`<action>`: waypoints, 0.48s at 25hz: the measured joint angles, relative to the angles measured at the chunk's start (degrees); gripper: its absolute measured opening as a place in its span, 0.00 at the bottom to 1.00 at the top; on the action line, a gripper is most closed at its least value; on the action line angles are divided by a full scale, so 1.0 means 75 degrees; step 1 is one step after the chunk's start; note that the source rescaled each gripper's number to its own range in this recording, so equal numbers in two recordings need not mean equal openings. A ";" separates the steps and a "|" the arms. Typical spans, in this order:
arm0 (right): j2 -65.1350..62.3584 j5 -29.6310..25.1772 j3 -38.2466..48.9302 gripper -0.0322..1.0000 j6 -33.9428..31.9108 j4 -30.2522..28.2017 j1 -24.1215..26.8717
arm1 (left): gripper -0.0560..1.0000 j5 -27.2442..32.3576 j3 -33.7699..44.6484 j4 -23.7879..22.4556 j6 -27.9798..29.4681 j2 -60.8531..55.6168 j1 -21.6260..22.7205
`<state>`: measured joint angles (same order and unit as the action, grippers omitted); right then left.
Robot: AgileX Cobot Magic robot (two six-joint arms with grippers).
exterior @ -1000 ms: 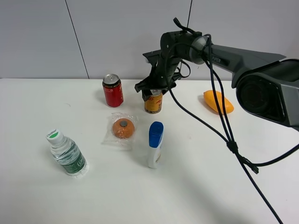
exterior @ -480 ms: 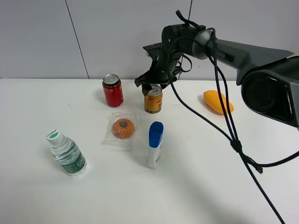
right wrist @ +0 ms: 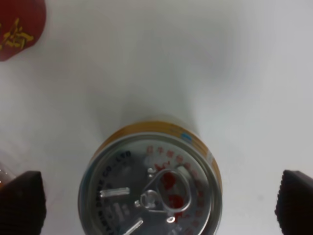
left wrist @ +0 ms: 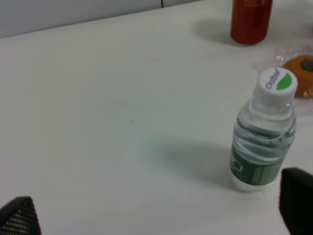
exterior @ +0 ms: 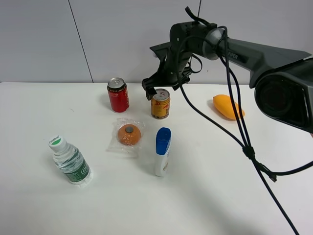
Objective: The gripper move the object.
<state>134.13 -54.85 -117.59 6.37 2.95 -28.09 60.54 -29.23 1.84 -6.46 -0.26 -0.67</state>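
Observation:
The yellow-gold can (exterior: 160,104) with red markings stands upright on the white table, right of the red can. My right gripper (exterior: 160,87) hovers just above its silver top, open, touching nothing. In the right wrist view the can (right wrist: 151,181) lies straight below, and the gripper (right wrist: 159,203) has its two dark fingertips (right wrist: 22,200) spread wide to either side. My left gripper (left wrist: 156,213) is open and empty above the table near the water bottle (left wrist: 264,137). It is out of the exterior high view.
A red can (exterior: 118,95), a wrapped orange (exterior: 129,134), a white bottle with a blue cap (exterior: 162,151) standing upright, a water bottle (exterior: 69,160) and a yellow fruit (exterior: 228,106) sit on the table. Black cables (exterior: 244,147) trail from the right arm.
My right gripper has risen from around the yellow-gold can to just above it. The can stays standing in the same place.

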 joint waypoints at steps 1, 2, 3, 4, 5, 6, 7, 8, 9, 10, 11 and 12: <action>-0.0008 -0.0010 0.0000 0.84 0.0000 -0.0069 -0.0028 | 1.00 0.0000 0.0000 0.0000 0.0000 0.0000 0.0000; -0.0036 -0.0017 0.0000 0.84 0.0000 -0.0121 -0.0062 | 1.00 0.0000 0.0000 0.0000 0.0000 0.0000 0.0000; -0.0096 -0.0017 0.0000 0.84 0.0000 -0.0178 -0.0080 | 1.00 0.0000 0.0000 0.0000 0.0000 0.0000 0.0000; -0.0163 -0.0017 0.0000 0.84 0.0000 -0.0244 -0.0087 | 1.00 0.0000 0.0000 0.0000 0.0000 0.0000 0.0000; -0.0240 -0.0025 0.0000 0.85 0.0000 -0.0321 -0.0098 | 1.00 0.0000 0.0000 0.0000 0.0000 0.0000 0.0000; -0.0342 -0.0047 0.0000 0.85 -0.0007 -0.0343 -0.0104 | 1.00 0.0000 0.0000 0.0000 0.0000 0.0000 0.0000; -0.0445 -0.0093 0.0000 0.86 -0.0007 -0.0393 -0.0106 | 1.00 0.0000 0.0000 0.0000 0.0000 0.0000 0.0000; -0.0543 -0.0185 0.0000 0.86 -0.0014 -0.0453 -0.0112 | 1.00 0.0000 0.0000 0.0000 0.0000 0.0000 0.0000; -0.0629 -0.0268 0.0000 0.86 -0.0045 -0.0545 -0.0112 | 1.00 0.0000 0.0000 0.0000 0.0000 0.0000 0.0000; -0.0717 -0.0354 0.0000 0.86 -0.0102 -0.0632 -0.0112 | 1.00 0.0000 0.0000 0.0000 0.0000 0.0000 0.0000; -0.0791 -0.0444 0.0000 0.86 -0.0159 -0.0733 -0.0112 | 1.00 0.0000 0.0000 0.0000 0.0000 0.0000 0.0000; -0.0874 -0.0524 0.0000 0.86 -0.0225 -0.0792 -0.0112 | 1.00 0.0000 0.0000 0.0000 0.0000 0.0000 0.0000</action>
<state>127.58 -58.78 -117.59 4.68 -2.99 -28.93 60.54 -29.23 1.84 -6.46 -0.26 -0.67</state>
